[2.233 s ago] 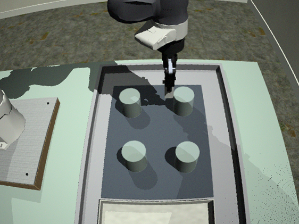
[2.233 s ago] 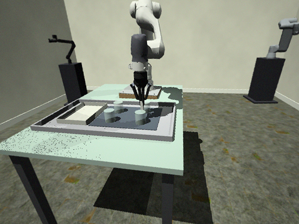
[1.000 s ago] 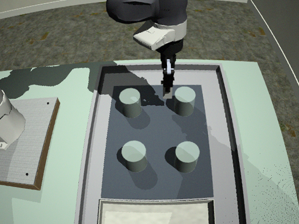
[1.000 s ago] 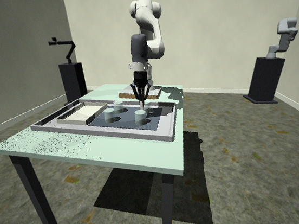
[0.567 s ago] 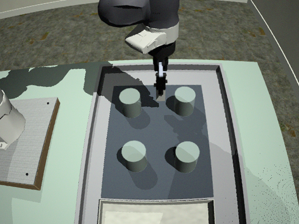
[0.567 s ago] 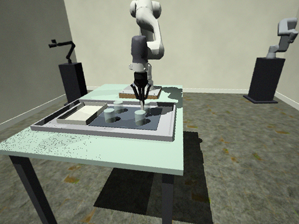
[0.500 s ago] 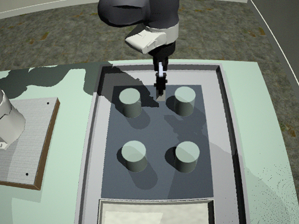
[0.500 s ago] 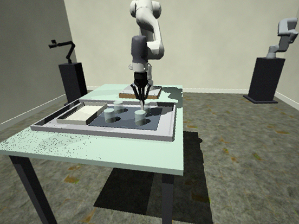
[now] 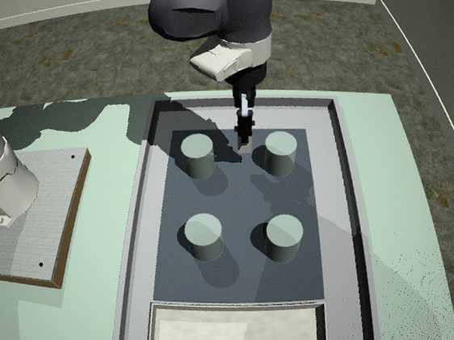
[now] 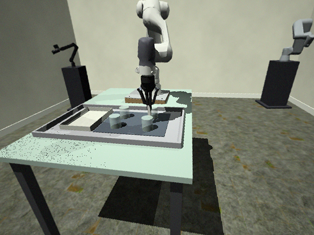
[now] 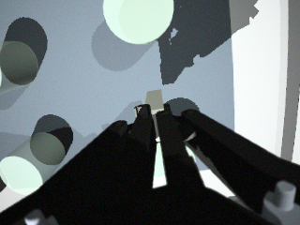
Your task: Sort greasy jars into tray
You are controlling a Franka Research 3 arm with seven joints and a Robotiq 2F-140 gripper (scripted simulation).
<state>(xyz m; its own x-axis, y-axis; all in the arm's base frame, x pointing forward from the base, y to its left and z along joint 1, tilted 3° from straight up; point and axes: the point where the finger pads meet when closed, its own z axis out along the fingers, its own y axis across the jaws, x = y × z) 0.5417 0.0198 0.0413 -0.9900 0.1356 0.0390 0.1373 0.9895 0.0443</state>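
On the steel table (image 9: 386, 168) (image 10: 126, 158), the drying mat (image 9: 234, 196) (image 10: 131, 129) (image 11: 206, 84) meets the tray (image 9: 237, 302) (image 10: 75, 128) at one end. My gripper (image 9: 245, 147) (image 10: 149, 111) (image 11: 156, 101) is fully closed on nothing, fingers down at the mat's other end, between the outer glass jar (image 9: 280, 154) (image 10: 147, 123), nearer me and away from my base, and the base-side glass jar (image 9: 197, 156) (image 10: 154, 112) (image 11: 138, 19). Both stand upright; I judge a sideways push test likely. I can read no label or writing.
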